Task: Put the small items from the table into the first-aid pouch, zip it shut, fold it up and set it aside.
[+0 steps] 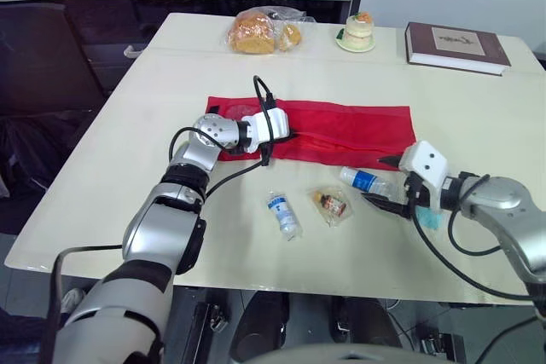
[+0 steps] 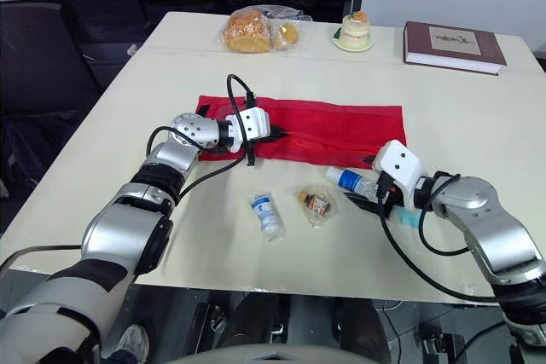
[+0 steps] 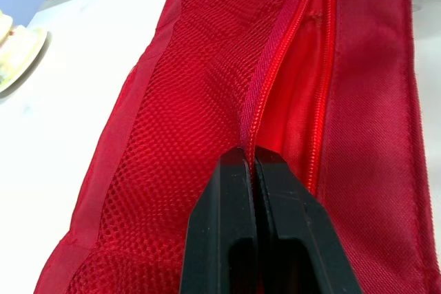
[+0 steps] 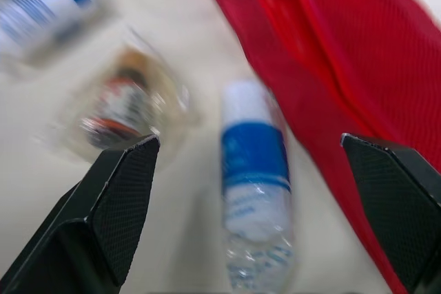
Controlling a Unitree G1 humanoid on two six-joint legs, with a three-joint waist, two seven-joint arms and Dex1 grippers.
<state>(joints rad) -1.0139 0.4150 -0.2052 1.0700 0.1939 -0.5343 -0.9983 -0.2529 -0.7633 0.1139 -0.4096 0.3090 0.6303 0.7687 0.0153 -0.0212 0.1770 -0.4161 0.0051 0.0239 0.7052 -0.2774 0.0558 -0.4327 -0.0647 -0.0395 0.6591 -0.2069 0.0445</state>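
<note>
A red first-aid pouch (image 1: 350,130) lies flat across the middle of the table, its zipper partly open (image 3: 289,87). My left gripper (image 1: 286,135) is shut on the zipper edge near the pouch's left end, with its fingertips (image 3: 234,170) pinching the red tape. In front of the pouch lie a small bottle with a blue label (image 1: 363,180), a clear packet with a brown item (image 1: 331,204) and a packet with a blue label (image 1: 282,213). My right gripper (image 1: 384,182) is open, one finger on each side of the bottle (image 4: 255,170) without touching it.
At the far edge stand a bag of bread (image 1: 256,31), a small cake on a plate (image 1: 356,33) and a dark book (image 1: 456,46). A teal item (image 1: 431,221) lies under my right wrist. The table's front edge (image 1: 256,283) is close in front of the packets.
</note>
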